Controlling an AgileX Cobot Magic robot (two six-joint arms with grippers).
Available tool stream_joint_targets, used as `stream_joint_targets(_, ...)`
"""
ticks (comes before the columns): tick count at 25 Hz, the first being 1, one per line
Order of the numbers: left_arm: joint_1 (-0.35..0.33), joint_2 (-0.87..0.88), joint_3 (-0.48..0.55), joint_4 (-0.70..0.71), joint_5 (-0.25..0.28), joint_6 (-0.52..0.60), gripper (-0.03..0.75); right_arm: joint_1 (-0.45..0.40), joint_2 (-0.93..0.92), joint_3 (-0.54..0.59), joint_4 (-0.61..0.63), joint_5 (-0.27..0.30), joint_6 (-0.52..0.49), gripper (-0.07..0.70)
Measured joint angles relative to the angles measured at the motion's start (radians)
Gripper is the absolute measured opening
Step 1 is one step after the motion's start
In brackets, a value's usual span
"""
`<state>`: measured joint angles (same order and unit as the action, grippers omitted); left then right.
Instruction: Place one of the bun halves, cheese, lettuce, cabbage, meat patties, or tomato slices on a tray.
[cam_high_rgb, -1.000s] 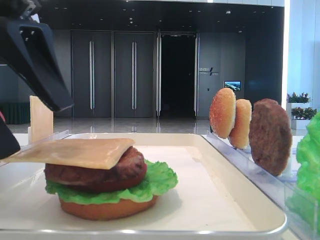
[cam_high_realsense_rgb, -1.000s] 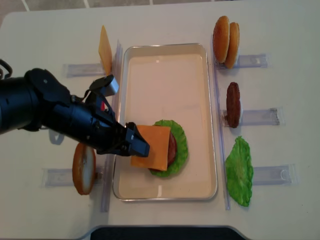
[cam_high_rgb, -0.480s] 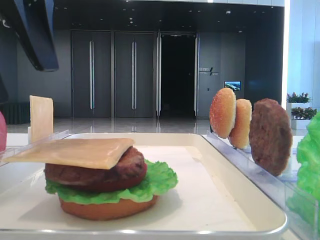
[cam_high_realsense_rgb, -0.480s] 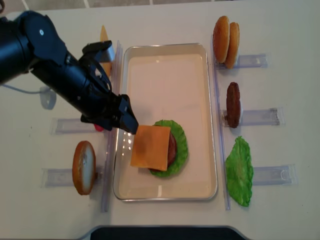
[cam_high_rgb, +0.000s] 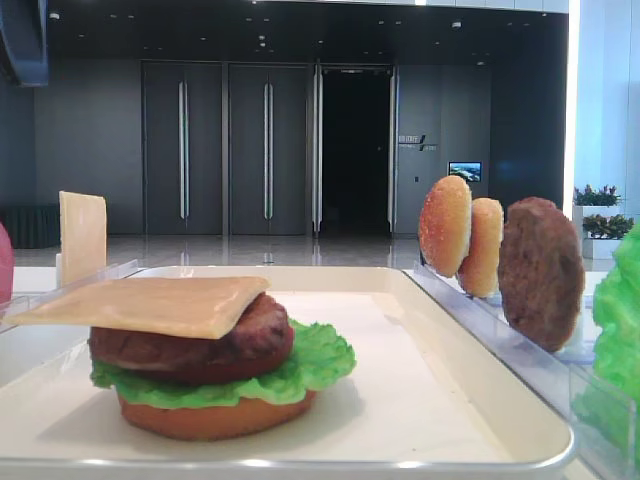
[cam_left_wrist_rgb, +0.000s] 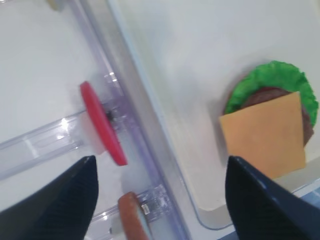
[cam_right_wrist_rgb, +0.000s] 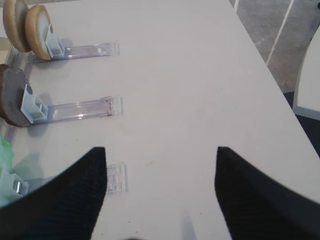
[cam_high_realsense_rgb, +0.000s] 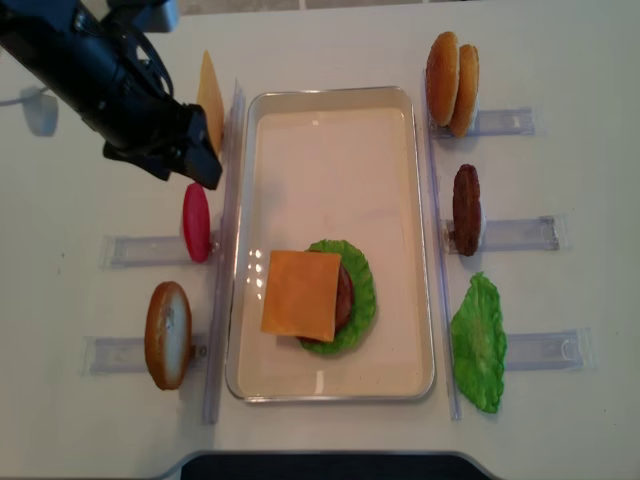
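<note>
From above, cheese tops the stack on the tray; my left gripper hangs wide open, empty (wrist view alone shows that).

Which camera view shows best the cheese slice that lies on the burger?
The overhead exterior view: the whole square cheese slice lies unobstructed on the patty. The low exterior view shows it nearly edge-on. The left wrist view shows it partly hidden and slightly blurred. The right wrist view does not show it.
</note>
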<state>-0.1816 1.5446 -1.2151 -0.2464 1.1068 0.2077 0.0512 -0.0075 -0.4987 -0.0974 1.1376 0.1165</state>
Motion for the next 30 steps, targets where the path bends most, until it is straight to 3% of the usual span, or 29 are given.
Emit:
stream_joint_targets(8,0.197,0.0,-0.02,0.176,0.063,-0.103,0.591,0.0,0.0,0.0,0.0,0.0,0.0,0.47)
stream_joint_targets(12,0.256,0.0,-0.02,0.268,0.098,-0.161,0.591,0.0,0.0,0.0,0.0,0.0,0.0,0.47)
stream_joint_targets(21,0.265,-0.02,-0.002,0.327,0.11,-0.214,0.591,0.0,0.0,0.0,0.0,0.0,0.0,0.47)
stream_joint_targets(30,0.265,-0.291,0.249,0.326,0.105,-0.218,0.591,0.0,0.0,0.0,0.0,0.0,0.0,0.468)
